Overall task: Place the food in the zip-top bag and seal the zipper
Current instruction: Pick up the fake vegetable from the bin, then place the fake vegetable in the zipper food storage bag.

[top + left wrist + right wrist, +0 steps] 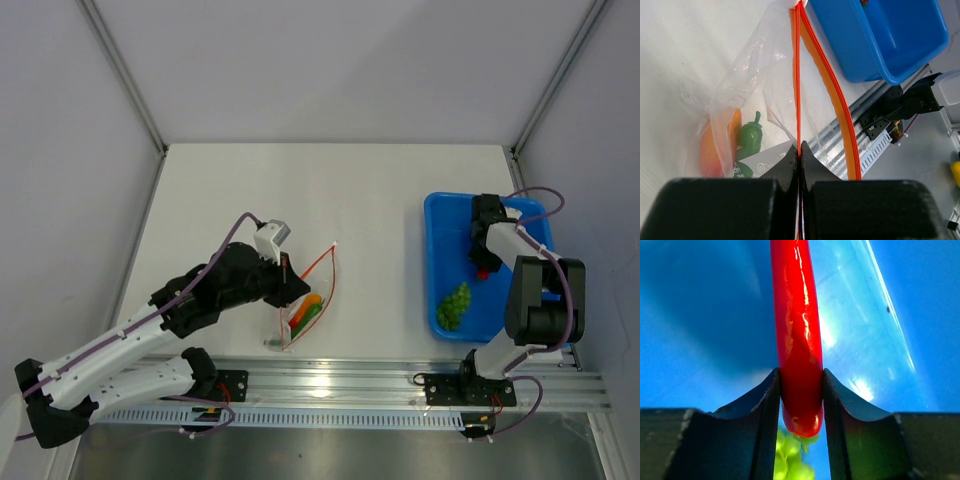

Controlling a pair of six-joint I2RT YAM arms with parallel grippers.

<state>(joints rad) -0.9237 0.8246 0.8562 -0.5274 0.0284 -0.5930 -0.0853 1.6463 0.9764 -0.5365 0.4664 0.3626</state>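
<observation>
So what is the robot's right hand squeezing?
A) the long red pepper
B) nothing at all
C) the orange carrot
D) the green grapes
A: the right hand is clamped on both sides of the red pepper, with the grapes loose below it.

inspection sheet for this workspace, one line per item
surface: white table, no spills seen
job's things: bag mouth open, carrot and green pepper inside; grapes in blue tray; red pepper gripped over tray
clutter: nothing seen
grippers: left gripper shut on zipper; right gripper shut on red pepper
cables: purple cables along both arms
surroundings: grey walls; metal rail at near edge
</observation>
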